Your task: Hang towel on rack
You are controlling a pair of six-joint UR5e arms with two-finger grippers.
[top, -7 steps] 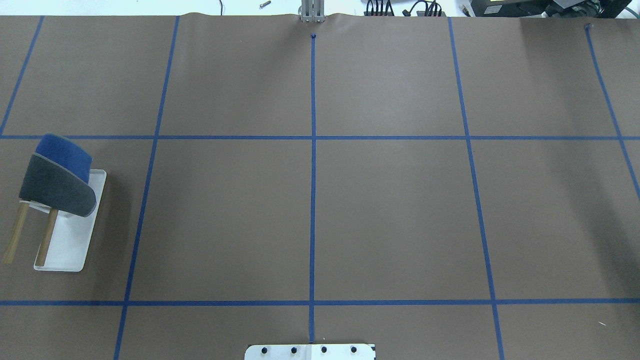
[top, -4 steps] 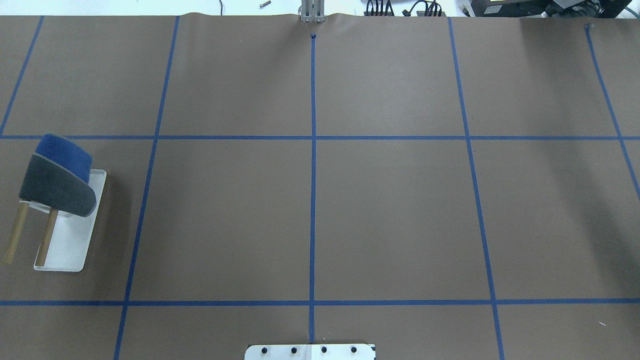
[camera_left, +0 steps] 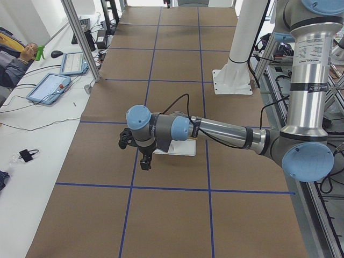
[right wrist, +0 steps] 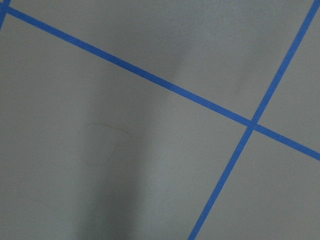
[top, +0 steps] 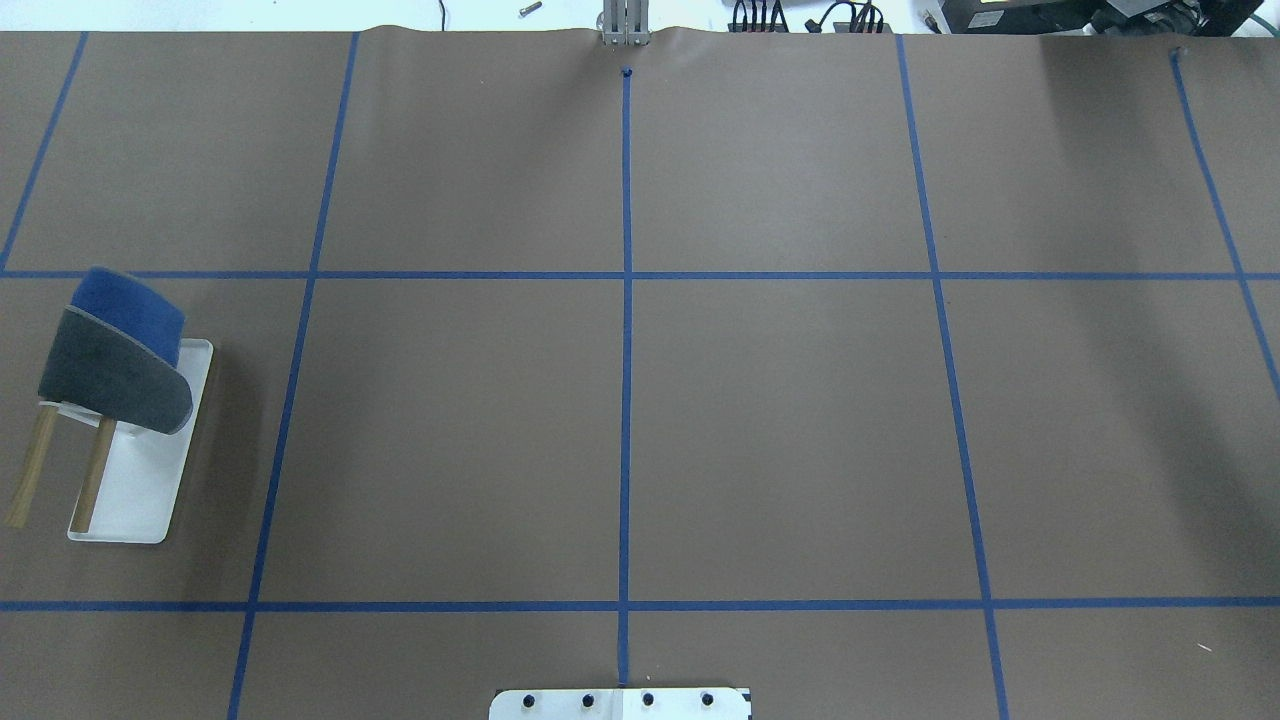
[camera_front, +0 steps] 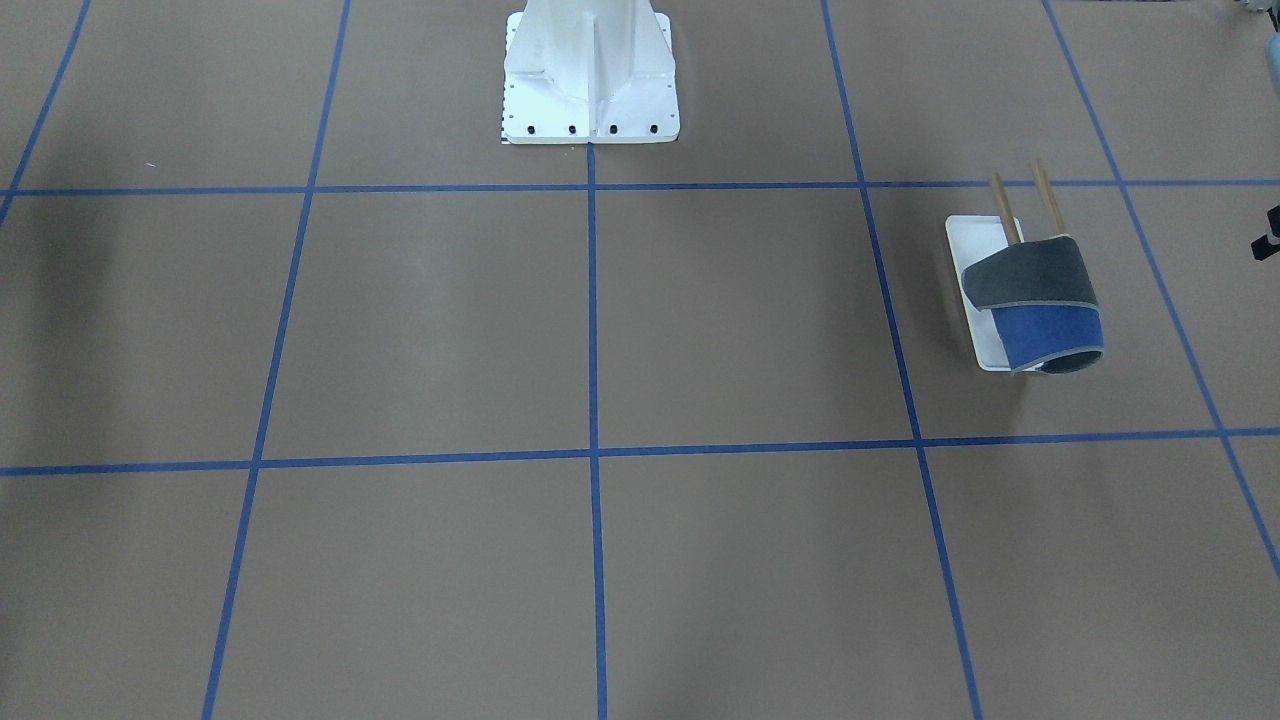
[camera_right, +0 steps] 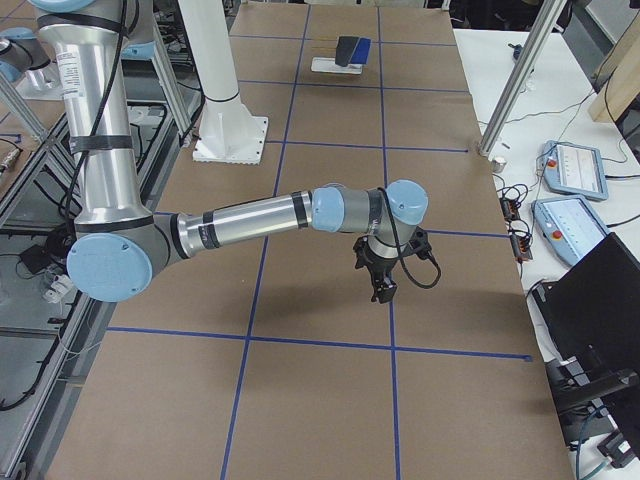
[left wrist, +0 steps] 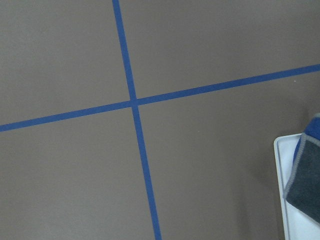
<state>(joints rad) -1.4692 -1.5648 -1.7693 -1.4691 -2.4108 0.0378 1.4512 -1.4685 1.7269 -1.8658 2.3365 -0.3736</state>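
The towel (top: 115, 372), dark grey outside and blue inside, hangs folded over the far end of the rack's two wooden rods. The rack (top: 140, 490) stands on its white base at the table's left side. Towel (camera_front: 1030, 275) and rack (camera_front: 972, 238) also show in the front view, and far off in the right view (camera_right: 352, 50). The left wrist view catches a towel corner (left wrist: 307, 180) over the base (left wrist: 295, 222). My left gripper (camera_left: 145, 161) hovers beside the rack, holding nothing that I can see. My right gripper (camera_right: 383, 290) hovers over bare table, far from the rack. I cannot tell whether either is open.
The large white bolted pedestal (camera_front: 590, 70) stands at the robot's side of the table. Brown paper with a blue tape grid (top: 626, 400) covers the table. Tablets and cables (camera_left: 51, 86) lie on the white bench beyond it.
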